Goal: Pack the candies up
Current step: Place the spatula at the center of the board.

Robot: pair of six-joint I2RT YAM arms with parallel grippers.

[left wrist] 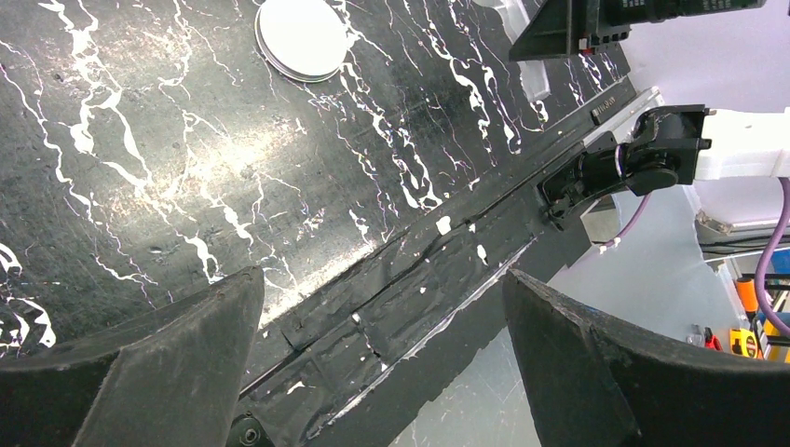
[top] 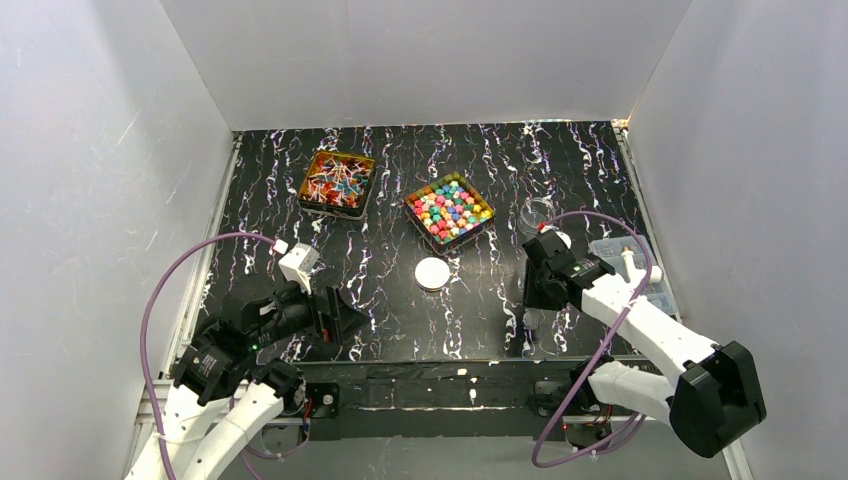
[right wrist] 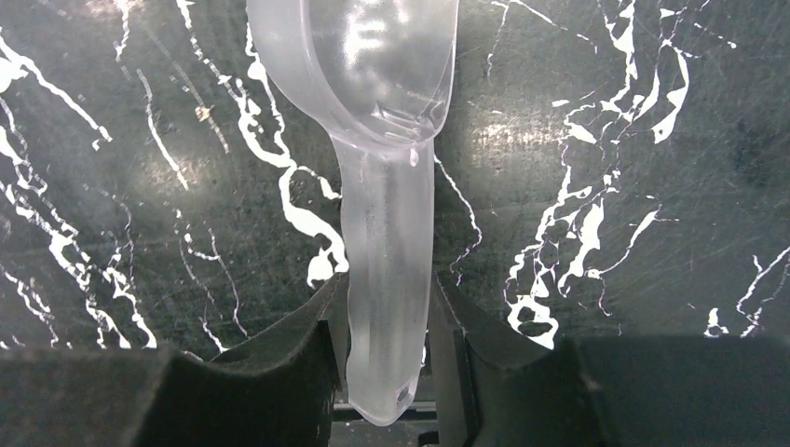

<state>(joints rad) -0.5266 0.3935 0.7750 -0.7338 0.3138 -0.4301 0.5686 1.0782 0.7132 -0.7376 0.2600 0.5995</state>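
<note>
Black marbled surface (top: 385, 300) carried everything I needed. At the far left, my left claw (left wrist: 382, 289) hung high over the near edge, spread wide and holding nothing. Further back, the lollipops lay heaped in the left gold tin (top: 309, 177). I judged them feather-light, with thin sticks that would snag on each other, so pinching one by its stick seemed the only clean hold.

A white lid (top: 433, 273) lay flat near the middle of the surface, apart from both tins. Behind it, the round candies (top: 449, 210) filled the right gold tin (top: 470, 233) in pink, green, yellow and blue. They looked light and hard, and likely to roll or squirt out from between two fingers, so I reckoned scooping would suit them better than pinching. A clear jar (top: 537, 213) stood just right of that tin, open-topped as far as I could tell.

Nearest the jar, my right claw (right wrist: 387, 321) was pinching a clear plastic scoop (right wrist: 359, 74) by the end of its handle, with the empty bowl pointing away. The handle looked stiff and smooth, and a hold that far back might let it swivel under load.
</note>
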